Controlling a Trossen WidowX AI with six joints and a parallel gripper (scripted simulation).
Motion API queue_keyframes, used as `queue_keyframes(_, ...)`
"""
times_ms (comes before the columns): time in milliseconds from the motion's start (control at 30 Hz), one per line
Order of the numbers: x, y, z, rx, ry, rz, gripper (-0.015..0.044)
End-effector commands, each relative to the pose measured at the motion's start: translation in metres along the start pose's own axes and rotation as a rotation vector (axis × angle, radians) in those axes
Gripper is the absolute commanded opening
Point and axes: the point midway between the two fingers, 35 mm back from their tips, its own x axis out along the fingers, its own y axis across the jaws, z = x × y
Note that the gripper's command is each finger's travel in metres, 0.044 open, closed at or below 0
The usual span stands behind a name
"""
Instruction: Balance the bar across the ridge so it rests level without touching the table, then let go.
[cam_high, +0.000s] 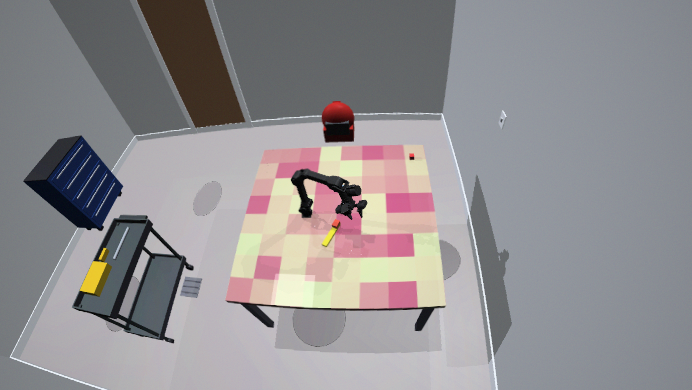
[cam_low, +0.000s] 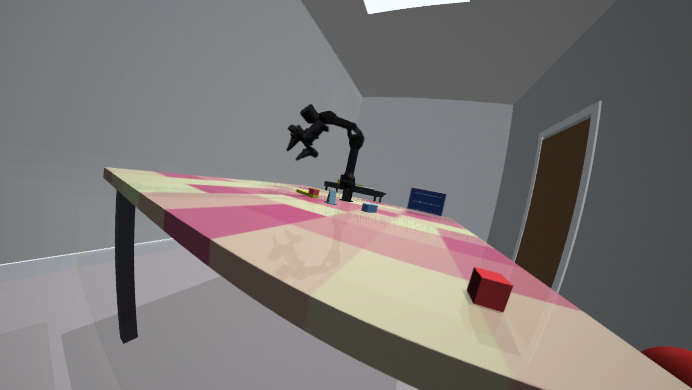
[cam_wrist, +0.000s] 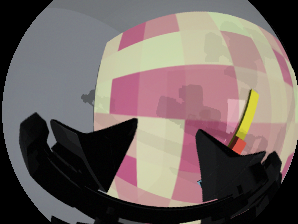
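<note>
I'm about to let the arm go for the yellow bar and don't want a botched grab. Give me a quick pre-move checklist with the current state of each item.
1. Claw open, nothing between its fingers: ok.
2. Yellow bar in the wrist view: ok, off to the right side.
3. Bar centred between the fingers: not ok, it lies outside the gap.
4. Claw down at bar height: not ok, it hangs well above the table.
5. Bar off the table: not ok, it lies there with a red-orange block at one end.
6. Bar's balance point: cannot tell.
</note>
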Motion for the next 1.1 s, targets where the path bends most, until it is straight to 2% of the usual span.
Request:
queue_keyframes(0,0.007,-0.023,0.01,0.008,0.018,-0.074,0.0315)
queue_keyframes(833,0.011,-0.164,0.043,0.189,0.22,-0.475,0.0315)
queue_keyframes(1067,0.013,-0.173,0.042,0.204,0.237,-0.494,0.0315)
